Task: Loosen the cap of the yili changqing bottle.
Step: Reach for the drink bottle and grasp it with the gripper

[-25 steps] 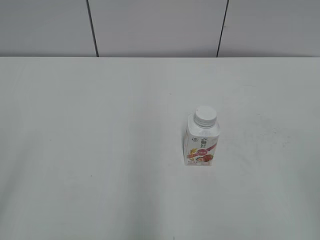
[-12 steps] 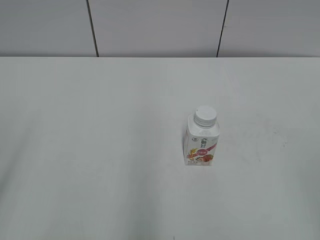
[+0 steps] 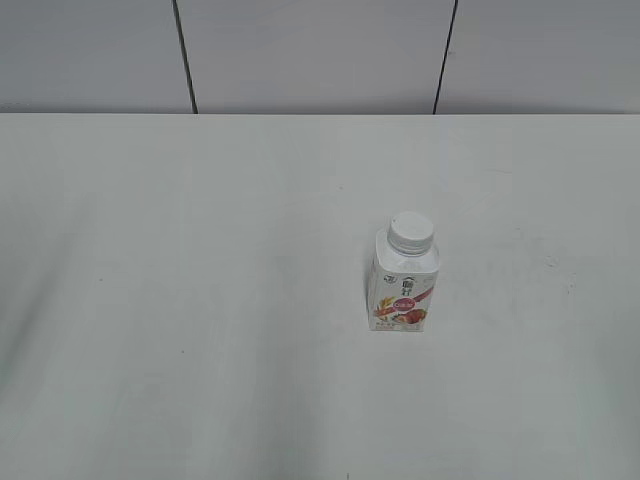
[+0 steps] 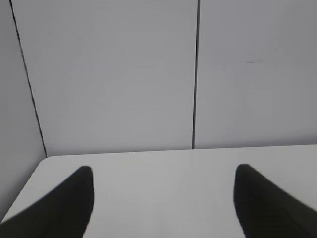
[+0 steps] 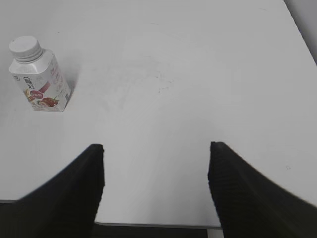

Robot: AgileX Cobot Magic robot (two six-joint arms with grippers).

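Note:
The yili changqing bottle (image 3: 403,286) stands upright on the white table, right of centre. It is small, white and squarish, with a pink-red fruit label. Its ribbed white cap (image 3: 411,232) sits on the neck. The right wrist view shows the bottle (image 5: 39,82) and cap (image 5: 25,47) at the far upper left. My right gripper (image 5: 156,148) is open and empty, well back from the bottle over the table's near edge. My left gripper (image 4: 163,171) is open and empty, facing the back wall; the bottle is out of its view. Neither gripper shows in the exterior view.
The white table (image 3: 200,300) runs back to a grey panelled wall (image 3: 310,55) with dark vertical seams. The table's near edge (image 5: 153,224) shows between my right fingers. A table corner (image 4: 47,159) shows at the left in the left wrist view.

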